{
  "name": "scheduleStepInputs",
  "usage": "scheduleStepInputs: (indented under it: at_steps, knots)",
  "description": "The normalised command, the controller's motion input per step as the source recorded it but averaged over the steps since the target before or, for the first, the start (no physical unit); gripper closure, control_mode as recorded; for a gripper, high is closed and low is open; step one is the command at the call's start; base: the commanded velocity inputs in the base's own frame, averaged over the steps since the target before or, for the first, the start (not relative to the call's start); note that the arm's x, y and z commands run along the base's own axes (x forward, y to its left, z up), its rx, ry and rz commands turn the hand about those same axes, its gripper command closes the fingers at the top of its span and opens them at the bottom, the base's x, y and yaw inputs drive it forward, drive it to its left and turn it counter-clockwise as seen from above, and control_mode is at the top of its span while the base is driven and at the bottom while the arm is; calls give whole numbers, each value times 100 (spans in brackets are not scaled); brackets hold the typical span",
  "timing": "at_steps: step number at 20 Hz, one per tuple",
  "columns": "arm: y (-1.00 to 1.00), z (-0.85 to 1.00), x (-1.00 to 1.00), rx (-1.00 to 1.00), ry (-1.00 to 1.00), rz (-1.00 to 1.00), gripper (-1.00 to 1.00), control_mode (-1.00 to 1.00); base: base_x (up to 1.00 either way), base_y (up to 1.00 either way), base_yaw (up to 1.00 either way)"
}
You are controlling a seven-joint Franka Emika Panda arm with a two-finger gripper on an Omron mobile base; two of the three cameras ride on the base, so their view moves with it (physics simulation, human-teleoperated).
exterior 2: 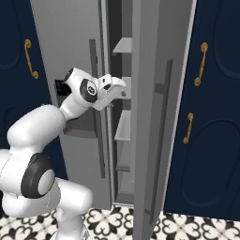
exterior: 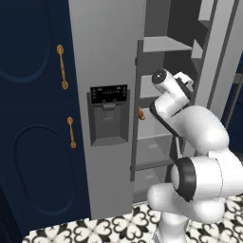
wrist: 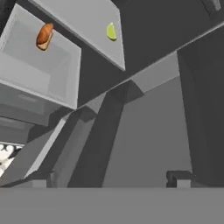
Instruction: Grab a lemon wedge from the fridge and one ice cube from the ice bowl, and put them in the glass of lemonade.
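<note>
Fridge (exterior: 109, 57) right door open; gripper (wrist: 111, 178) spread wide, empty, inside; lemon wedge (wrist: 111, 31) on shelf (wrist: 87, 26).

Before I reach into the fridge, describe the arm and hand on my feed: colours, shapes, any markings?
The arm is glossy white, built of rounded, bulbous segments with dark grey-black bands and round caps at the joints. No cables are visible; a round marking shows on the dark cap near the wrist. The hand is a white blocky piece; its two fingertips are small, dark and squared in the hand view.
</note>
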Motion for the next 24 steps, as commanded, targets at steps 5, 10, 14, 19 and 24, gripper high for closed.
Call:
scheduleStepInputs:
  at_steps: [5,10,14,19,24]
  knots:
    - [-100,-1,31,-1,22,-7,-100,-100,0,0,0]
    - [-100,-9,-3,0,9,-11,-100,-100,0,0,0]
    - [-100,-7,-47,1,-5,-10,-100,-100,0,0,0]
    - [-10,2,-82,0,-30,-2,-100,-100,0,0,0]
    - [80,9,-56,7,-40,-4,-100,-100,0,0,0]
